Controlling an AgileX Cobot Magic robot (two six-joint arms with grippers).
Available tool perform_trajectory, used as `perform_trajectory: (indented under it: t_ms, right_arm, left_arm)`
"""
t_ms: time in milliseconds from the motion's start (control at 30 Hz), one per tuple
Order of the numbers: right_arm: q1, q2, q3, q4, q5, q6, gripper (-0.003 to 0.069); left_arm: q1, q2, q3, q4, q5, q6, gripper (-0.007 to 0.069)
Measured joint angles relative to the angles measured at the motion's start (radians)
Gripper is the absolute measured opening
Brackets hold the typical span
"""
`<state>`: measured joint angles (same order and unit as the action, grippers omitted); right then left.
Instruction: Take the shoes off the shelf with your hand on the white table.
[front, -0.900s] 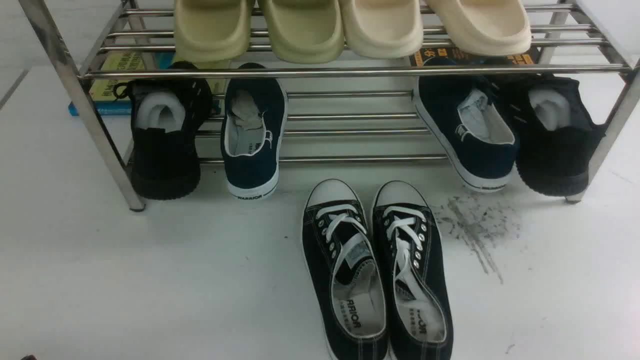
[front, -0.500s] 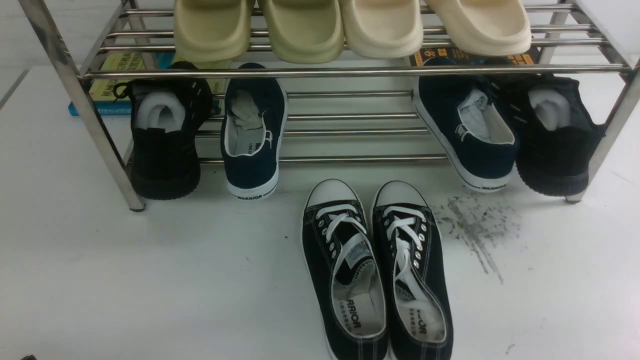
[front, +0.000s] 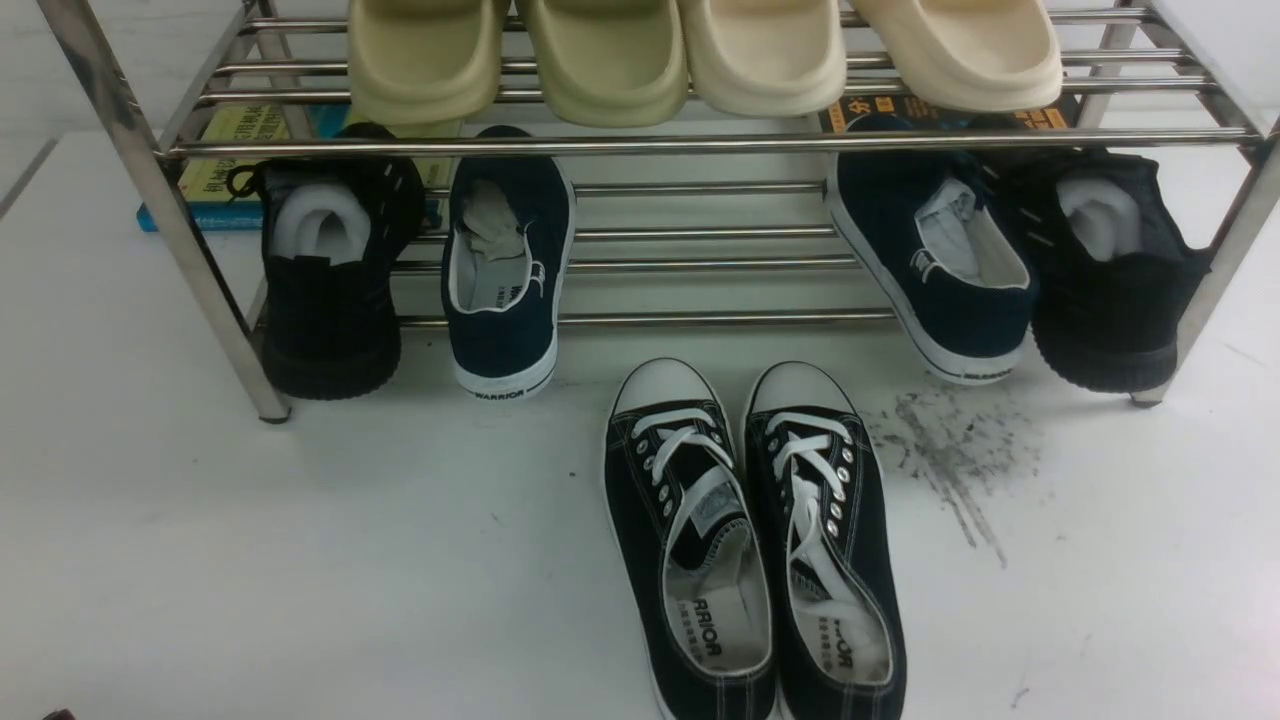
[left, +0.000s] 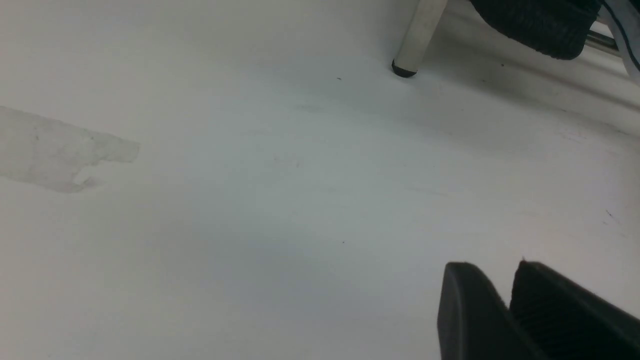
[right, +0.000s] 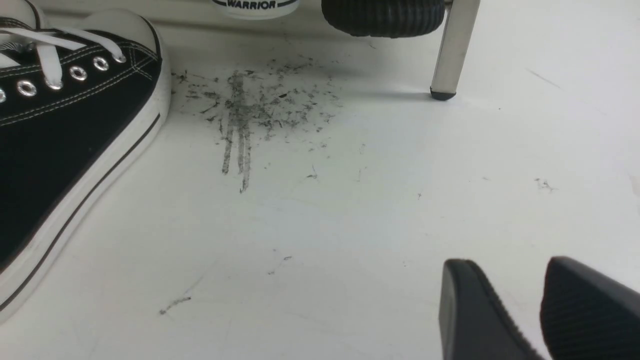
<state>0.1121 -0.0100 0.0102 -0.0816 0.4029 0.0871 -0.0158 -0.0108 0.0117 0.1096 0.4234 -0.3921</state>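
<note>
Navy-blue slip-on canvas shoes (front: 508, 345) are resting on the lower tier of a chrome shoe rack (front: 700, 146), their white heels facing the camera. The two are standing well apart, each just beside one of the all-black shoes (front: 330, 325), which are taking the outer places. The rack is standing on a white table (front: 400, 560), its angled legs ending in dark feet.

The tabletop is carrying dark grey scuff marks (front: 950, 440) near the rack's right side, streaks trailing toward the camera, while finer specks and scratches are dotting the surface. A dull grey patch (left: 65, 150) is showing in the left wrist view. Black lace-up sneakers (front: 680, 520) with white toe caps are lying side by side on the table, toes pointing toward the rack.

Overhead, olive clogs (front: 605, 70) and cream clogs (front: 770, 60) are lining the upper tier. Behind the rack, a yellow-and-blue item (front: 235, 180) is lying at left, and a black-and-orange item (front: 940, 112) is showing at right. A pale wall (front: 60, 60) is rising beyond.

The left gripper (left: 495, 287) is holding its fingers slightly apart over the tabletop; the right gripper (right: 512, 285) is keeping its fingertips apart, with a wider gap.
</note>
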Motion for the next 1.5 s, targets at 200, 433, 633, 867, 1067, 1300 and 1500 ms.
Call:
perform_trajectory:
  t_ms: [200, 433, 633, 867, 1067, 1300, 1500]
  right_arm:
    - [0.000, 0.000, 0.000, 0.000, 0.000, 0.000, 0.0237]
    - [0.000, 0.000, 0.000, 0.000, 0.000, 0.000, 0.0237]
    - [0.000, 0.000, 0.000, -0.010, -0.003, 0.000, 0.0237]
    - [0.000, 0.000, 0.010, 0.197, -0.065, 0.216, 0.0237]
    - [0.000, 0.000, 0.013, 0.389, -0.077, 0.390, 0.0237]
    - [0.000, 0.000, 0.013, 0.407, -0.092, 0.409, 0.0237]
    - [0.000, 0.000, 0.010, 0.379, -0.162, 0.398, 0.0237]
  left_arm:
    - [0.000, 0.000, 0.000, 0.000, 0.000, 0.000, 0.0164]
    - [0.000, 0.000, 0.000, 0.024, -0.006, 0.000, 0.0167]
    - [0.000, 0.000, 0.000, 0.004, -0.007, -0.049, 0.0167]
    - [0.000, 0.000, 0.001, -0.354, -0.010, -0.341, 0.0176]
    - [0.000, 0.000, 0.003, -0.520, -0.001, -0.481, 0.0179]
    - [0.000, 0.000, 0.004, -0.523, -0.006, -0.494, 0.0179]
    - [0.000, 0.000, 0.011, -0.513, -0.047, -0.494, 0.0179]
